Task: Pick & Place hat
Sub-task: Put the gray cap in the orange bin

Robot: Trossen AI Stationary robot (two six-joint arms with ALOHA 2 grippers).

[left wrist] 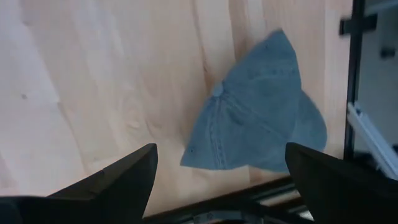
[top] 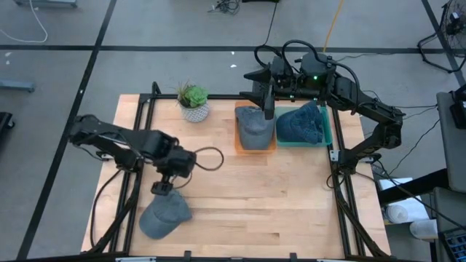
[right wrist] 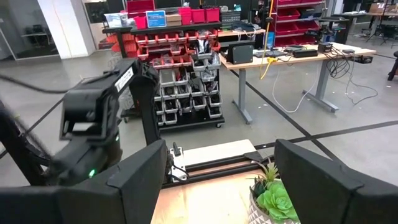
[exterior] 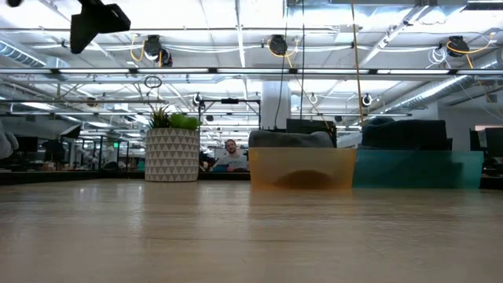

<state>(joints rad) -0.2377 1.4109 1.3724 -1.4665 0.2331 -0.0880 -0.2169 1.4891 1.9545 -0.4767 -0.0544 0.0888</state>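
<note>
Hovering with fingers spread, the left end effector (top: 162, 188) hangs just above the soft grey-blue denim cap (top: 164, 216) lying on the wooden surface (top: 255, 196); descending off-centre could merely push the limp fabric away.

Overhead camera straight down; low camera level across table (exterior: 236, 236); both share plant pot (top: 194, 111).

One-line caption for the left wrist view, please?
Open left gripper hovers above a blue denim cap lying on the wooden table.
</note>
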